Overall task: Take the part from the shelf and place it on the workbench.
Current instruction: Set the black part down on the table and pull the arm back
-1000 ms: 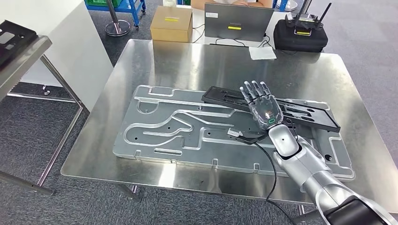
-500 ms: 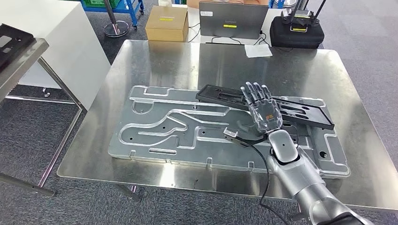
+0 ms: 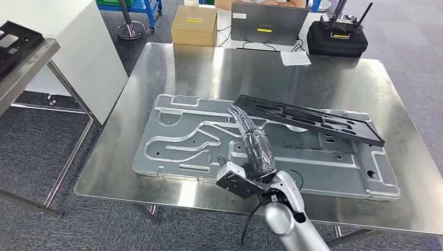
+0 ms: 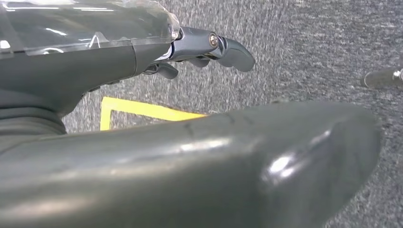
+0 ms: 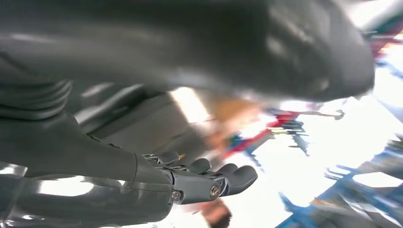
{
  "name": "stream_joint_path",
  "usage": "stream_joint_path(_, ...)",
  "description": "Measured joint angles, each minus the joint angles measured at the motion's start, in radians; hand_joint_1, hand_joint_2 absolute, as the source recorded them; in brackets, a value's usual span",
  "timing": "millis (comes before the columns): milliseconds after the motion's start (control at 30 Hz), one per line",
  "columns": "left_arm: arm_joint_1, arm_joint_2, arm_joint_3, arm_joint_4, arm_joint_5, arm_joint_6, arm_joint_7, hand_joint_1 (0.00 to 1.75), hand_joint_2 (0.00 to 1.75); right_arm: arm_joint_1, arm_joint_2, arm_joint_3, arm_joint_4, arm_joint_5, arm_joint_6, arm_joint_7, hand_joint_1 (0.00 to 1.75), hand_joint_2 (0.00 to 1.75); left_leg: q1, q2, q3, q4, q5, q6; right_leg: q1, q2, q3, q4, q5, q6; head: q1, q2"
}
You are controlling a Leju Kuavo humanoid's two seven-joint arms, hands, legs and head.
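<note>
Steel covers the workbench (image 3: 172,68) in the head view, and on it lies a large grooved aluminium plate (image 3: 177,141) with the black part (image 3: 308,119) resting across its far side, tilted a little and free of any hand. To my eye the placing is done; what is left looks like no more than clearing the arm. The right hand (image 3: 252,144) hovers edge-on over the plate, near the part but not touching it, fingers stretched out straight and holding nothing. A shelf (image 3: 23,57) stands off to the left with another dark piece on it. From the left wrist, the left hand (image 4: 199,47) hangs over grey carpet, fingers loosely extended, empty. From the right wrist, blurred, the right hand's fingers (image 5: 223,178) lie straight and together, gripping nothing.
</note>
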Motion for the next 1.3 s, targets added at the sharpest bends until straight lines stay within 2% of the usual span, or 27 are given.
stream_joint_path(67, 0.001, -0.006, 0.014, 0.0, 0.023, -0.001, -0.003, 0.0, 0.0, 0.049, 0.008, 0.043, -0.113, -0.072, -0.083, -0.054, 0.0, 0.0, -0.004, -0.003, 0.0, 0.003, 0.0, -0.005, 0.008, -0.002, 0.05, -0.099, 0.031, -0.012, 0.0, 0.0)
stream_joint_path(133, 0.005, -0.012, 0.031, 0.0, 0.046, 0.0, -0.004, 0.0, 0.0, 0.117, 0.006, 0.078, -0.242, -0.131, -0.195, -0.118, 0.0, 0.0, -0.004, -0.004, -0.001, 0.003, 0.002, -0.014, 0.013, -0.002, 0.057, -0.118, 0.034, -0.016, -0.001, 0.0)
stream_joint_path(200, 0.01, -0.014, 0.049, 0.0, 0.064, 0.002, -0.005, 0.0, 0.0, 0.196, -0.008, 0.1, -0.368, -0.204, -0.28, -0.183, 0.0, 0.0, -0.003, -0.002, -0.001, 0.005, -0.008, -0.026, 0.007, -0.004, 0.059, -0.129, 0.042, -0.023, -0.001, 0.0)
stream_joint_path(267, 0.014, -0.016, 0.065, 0.0, 0.076, 0.003, -0.005, 0.0, 0.0, 0.268, -0.028, 0.11, -0.467, -0.278, -0.323, -0.242, 0.0, 0.87, 0.0, 0.0, -0.016, 0.057, -0.062, -0.037, 0.0, -0.008, 0.059, -0.14, 0.053, -0.033, -0.002, 0.0)
stream_joint_path(333, 0.016, -0.019, 0.079, 0.0, 0.088, 0.003, -0.006, 0.0, 0.0, 0.339, -0.045, 0.11, -0.537, -0.344, -0.345, -0.302, 0.0, 1.75, 0.005, 0.002, -0.055, 0.18, -0.146, -0.047, 0.001, -0.009, 0.049, -0.141, 0.061, -0.037, -0.003, 0.0)
stream_joint_path(367, 0.017, -0.02, 0.085, 0.0, 0.095, 0.004, -0.006, 0.0, 0.0, 0.378, -0.051, 0.105, -0.563, -0.383, -0.351, -0.334, 0.0, 1.75, 0.008, 0.002, -0.07, 0.237, -0.177, -0.051, 0.001, -0.01, 0.042, -0.14, 0.065, -0.036, -0.003, 0.0)
stream_joint_path(400, 0.017, -0.021, 0.092, 0.0, 0.102, 0.004, -0.006, 0.0, 0.0, 0.422, -0.054, 0.094, -0.587, -0.437, -0.348, -0.37, 0.0, 1.31, 0.01, 0.002, -0.07, 0.266, -0.19, -0.055, 0.001, -0.01, 0.035, -0.139, 0.07, -0.034, -0.003, 0.0)
stream_joint_path(433, 0.018, -0.022, 0.099, 0.0, 0.108, 0.004, -0.007, 0.0, 0.0, 0.468, -0.056, 0.073, -0.607, -0.504, -0.334, -0.408, 0.0, 0.87, 0.012, 0.002, -0.049, 0.251, -0.181, -0.058, -0.001, -0.011, 0.027, -0.136, 0.075, -0.031, -0.003, 0.0)
stream_joint_path(500, 0.018, -0.023, 0.112, 0.0, 0.119, 0.006, -0.008, 0.0, 0.0, 0.558, -0.051, 0.007, -0.637, -0.633, -0.255, -0.474, 0.0, 0.0, 0.018, 0.001, 0.044, 0.12, -0.138, -0.061, -0.004, -0.011, 0.011, -0.125, 0.084, -0.021, -0.003, 0.0)
stream_joint_path(567, 0.017, -0.026, 0.122, 0.0, 0.126, 0.007, -0.009, 0.0, 0.0, 0.634, -0.016, -0.095, -0.652, -0.714, -0.106, -0.51, 0.0, 0.0, 0.015, -0.003, 0.112, 0.007, -0.112, -0.052, -0.003, -0.01, 0.001, -0.115, 0.091, -0.008, -0.001, 0.0)
stream_joint_path(600, 0.018, -0.028, 0.128, 0.0, 0.13, 0.007, -0.009, 0.0, 0.0, 0.664, 0.016, -0.159, -0.653, -0.737, -0.008, -0.516, 0.0, 0.0, 0.012, -0.005, 0.123, -0.013, -0.108, -0.045, -0.002, -0.009, 0.0, -0.113, 0.096, -0.001, 0.0, 0.0)
stream_joint_path(700, 0.02, -0.033, 0.142, 0.0, 0.139, 0.007, -0.011, 0.0, 0.0, 0.72, 0.124, -0.374, -0.643, -0.776, 0.231, -0.522, 0.0, 0.0, 0.008, -0.002, 0.109, -0.014, -0.084, -0.017, -0.006, -0.006, -0.003, -0.118, 0.108, 0.02, 0.003, 0.0)
stream_joint_path(733, 0.02, -0.035, 0.146, 0.0, 0.14, 0.007, -0.012, 0.0, 0.0, 0.732, 0.152, -0.437, -0.638, -0.781, 0.262, -0.523, 0.0, 0.0, 0.009, 0.001, 0.1, -0.015, -0.072, -0.008, -0.008, -0.004, -0.01, -0.106, 0.087, 0.025, 0.004, 0.0)
stream_joint_path(767, 0.02, -0.037, 0.149, 0.0, 0.142, 0.007, -0.012, 0.0, 0.0, 0.742, 0.174, -0.49, -0.631, -0.783, 0.273, -0.523, 0.0, 0.0, 0.01, 0.004, 0.087, -0.017, -0.06, -0.001, -0.009, -0.003, -0.023, -0.074, 0.046, 0.028, 0.005, 0.0)
stream_joint_path(833, 0.02, -0.039, 0.154, 0.0, 0.145, 0.008, -0.014, 0.0, 0.0, 0.756, 0.205, -0.569, -0.613, -0.781, 0.266, -0.524, 0.0, 0.0, 0.008, 0.009, 0.06, -0.017, -0.039, 0.008, -0.008, -0.002, -0.053, 0.039, -0.061, 0.031, 0.008, 0.0)
stream_joint_path(867, 0.02, -0.04, 0.155, 0.0, 0.146, 0.008, -0.014, 0.0, 0.0, 0.761, 0.217, -0.597, -0.6, -0.778, 0.256, -0.523, 0.0, 0.0, 0.006, 0.011, 0.046, -0.016, -0.029, 0.01, -0.008, -0.002, -0.062, 0.097, -0.096, 0.032, 0.008, 0.0)
stream_joint_path(900, 0.021, -0.041, 0.157, 0.0, 0.146, 0.008, -0.014, 0.0, 0.0, 0.766, 0.226, -0.621, -0.586, -0.773, 0.246, -0.523, 0.0, 0.0, 0.004, 0.013, 0.032, -0.014, -0.019, 0.01, -0.007, -0.002, -0.059, 0.136, -0.107, 0.032, 0.008, 0.0)
stream_joint_path(933, 0.021, -0.042, 0.159, 0.0, 0.147, 0.008, -0.014, 0.0, 0.0, 0.77, 0.234, -0.639, -0.572, -0.769, 0.235, -0.522, 0.0, 0.0, 0.002, 0.014, 0.018, -0.011, -0.009, 0.009, -0.007, -0.002, -0.04, 0.144, -0.096, 0.03, 0.008, 0.0)
stream_joint_path(967, 0.021, -0.044, 0.16, 0.0, 0.147, 0.008, -0.014, 0.0, 0.0, 0.773, 0.241, -0.654, -0.558, -0.764, 0.225, -0.521, 0.0, 0.0, 0.0, 0.015, 0.004, -0.008, 0.0, 0.007, -0.007, -0.002, -0.004, 0.118, -0.071, 0.026, 0.008, 0.0)
stream_joint_path(1000, 0.02, -0.046, 0.161, 0.0, 0.148, 0.008, -0.015, 0.0, 0.0, 0.775, 0.246, -0.665, -0.546, -0.758, 0.214, -0.519, 0.0, 0.0, -0.001, 0.016, -0.008, -0.004, 0.008, 0.005, -0.005, -0.002, 0.049, 0.061, -0.048, 0.02, 0.008, 0.0)
stream_joint_path(1067, 0.019, -0.051, 0.162, 0.0, 0.15, 0.009, -0.016, 0.0, 0.0, 0.777, 0.255, -0.681, -0.524, -0.744, 0.191, -0.513, 0.0, 0.0, -0.005, 0.016, -0.026, 0.0, 0.023, -0.002, 0.001, -0.003, 0.154, -0.078, -0.042, 0.008, 0.007, 0.0)
stream_joint_path(1100, 0.018, -0.053, 0.163, 0.0, 0.152, 0.009, -0.017, 0.0, 0.0, 0.777, 0.259, -0.688, -0.513, -0.728, 0.174, -0.506, 0.0, 0.0, -0.006, 0.017, -0.029, 0.0, 0.031, -0.007, 0.005, -0.003, 0.183, -0.126, -0.05, 0.003, 0.009, 0.0)
stream_joint_path(1133, 0.018, -0.055, 0.165, 0.0, 0.154, 0.01, -0.018, 0.0, 0.0, 0.778, 0.262, -0.697, -0.499, -0.701, 0.153, -0.493, 0.0, 0.0, -0.005, 0.017, -0.03, -0.002, 0.039, -0.014, 0.009, -0.003, 0.193, -0.151, -0.055, -0.002, 0.01, 0.0)
stream_joint_path(1200, 0.02, -0.058, 0.172, 0.0, 0.16, 0.011, -0.018, 0.0, 0.0, 0.774, 0.267, -0.721, -0.444, -0.609, 0.1, -0.447, 0.0, 0.0, -0.002, 0.017, -0.031, -0.008, 0.052, -0.027, 0.01, -0.004, 0.184, -0.162, -0.037, -0.014, 0.015, 0.0)
stream_joint_path(1233, 0.021, -0.061, 0.175, 0.0, 0.162, 0.013, -0.019, 0.0, 0.0, 0.764, 0.27, -0.74, -0.395, -0.557, 0.077, -0.432, 0.0, 0.0, -0.001, 0.016, -0.036, -0.001, 0.038, -0.033, 0.008, -0.006, 0.176, -0.167, -0.024, -0.021, 0.015, 0.0)
stream_joint_path(1267, 0.022, -0.063, 0.177, 0.0, 0.163, 0.014, -0.019, 0.0, 0.0, 0.75, 0.273, -0.763, -0.336, -0.509, 0.06, -0.425, 0.0, 0.0, 0.0, 0.014, -0.044, 0.021, 0.006, -0.038, 0.005, -0.009, 0.165, -0.171, -0.011, -0.029, 0.013, 0.0)
stream_joint_path(1300, 0.023, -0.065, 0.179, 0.0, 0.164, 0.016, -0.019, 0.0, 0.0, 0.733, 0.275, -0.79, -0.272, -0.466, 0.044, -0.427, 0.0, 0.0, 0.003, 0.013, -0.056, 0.061, -0.043, -0.043, 0.004, -0.012, 0.153, -0.174, 0.002, -0.035, 0.012, 0.0)
